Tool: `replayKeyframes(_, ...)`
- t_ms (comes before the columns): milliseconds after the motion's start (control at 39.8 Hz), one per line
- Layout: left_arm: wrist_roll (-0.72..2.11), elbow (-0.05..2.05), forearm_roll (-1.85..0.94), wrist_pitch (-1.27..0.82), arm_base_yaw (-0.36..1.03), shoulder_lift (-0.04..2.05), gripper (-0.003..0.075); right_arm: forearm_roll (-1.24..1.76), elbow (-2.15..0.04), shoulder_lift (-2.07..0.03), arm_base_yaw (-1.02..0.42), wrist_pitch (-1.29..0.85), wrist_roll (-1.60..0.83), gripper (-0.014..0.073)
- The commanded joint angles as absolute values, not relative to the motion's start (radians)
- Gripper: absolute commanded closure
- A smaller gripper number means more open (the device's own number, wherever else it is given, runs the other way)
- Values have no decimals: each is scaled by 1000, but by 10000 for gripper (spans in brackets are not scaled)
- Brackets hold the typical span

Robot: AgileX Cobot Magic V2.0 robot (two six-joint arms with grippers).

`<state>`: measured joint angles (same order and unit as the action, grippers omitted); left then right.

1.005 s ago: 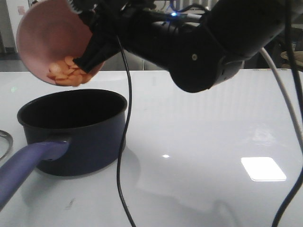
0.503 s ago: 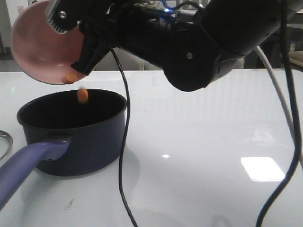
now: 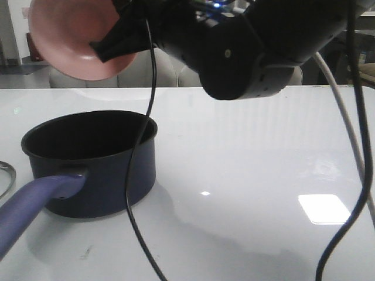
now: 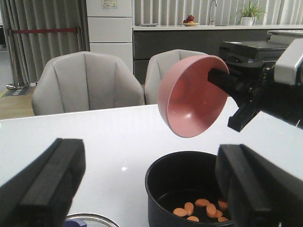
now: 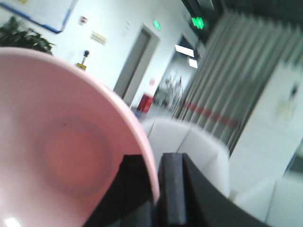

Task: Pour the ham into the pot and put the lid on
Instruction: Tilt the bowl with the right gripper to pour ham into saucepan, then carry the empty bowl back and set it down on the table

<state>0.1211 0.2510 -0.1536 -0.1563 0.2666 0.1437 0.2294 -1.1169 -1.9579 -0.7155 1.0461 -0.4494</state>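
Observation:
The dark navy pot (image 3: 96,175) stands at the table's left, its blue-purple handle (image 3: 32,202) pointing toward me. Several orange ham pieces (image 4: 207,208) lie on its black bottom. Above the pot my right gripper (image 3: 105,44) is shut on the rim of a tipped pink bowl (image 3: 67,38), which shows nothing inside (image 5: 57,156). In the left wrist view my left gripper (image 4: 149,184) stands open, low and short of the pot (image 4: 150,203), holding nothing. Just a strip of the lid's steel rim (image 4: 94,218) shows beside the pot; its edge (image 3: 6,171) also peeks in at the front view's left border.
The right arm's black body (image 3: 246,52) and its cables (image 3: 140,175) hang over the table's middle. Grey chairs (image 4: 87,82) stand beyond the far table edge. White tabletop (image 3: 263,175) stretches to the right of the pot.
The ham slid out of the bowl and dropped into the pot. The bowl, now with nothing in it, has risen and shifted slightly right.

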Motion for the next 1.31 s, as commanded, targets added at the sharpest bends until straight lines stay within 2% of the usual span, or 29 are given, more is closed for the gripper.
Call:
replayKeyframes(0,119,280,-165,-83,274,156,115,300,-1149,-1852,-714,918,-278,459)
replayKeyframes(101,119,280,-165,-83,274,156,115,308,-1150,-1779,-707,676,-253,459)
replayKeyframes(226,119,280,-165,-83,274,156,115,310,-1167,-1656,-667,275,-253,459)
replayKeyframes(377,119,280,-165,-87,274,156,115,310,-1199,-1539,-551,-141,-253,459)
replayKeyframes(528,119,280,-165,-86,274,156,115,310,-1227,-1501,-422,-425,-251,459)
replayKeyframes(729,119,280,-165,-102,274,156,115,310,-1228,-1530,-249,-617,-189,459)
replayKeyframes(930,119,280,-165,-101,274,156,115,310,-1228,-1588,-128,-710,-182,459)
replayKeyframes(1181,119,280,-165,-101,274,156,115,310,-1228,-1701,-68,-712,-184,452)
replayKeyframes(1281,119,280,-165,-101,274,156,115,310,-1228,-1739,-68,-709,-184,421)
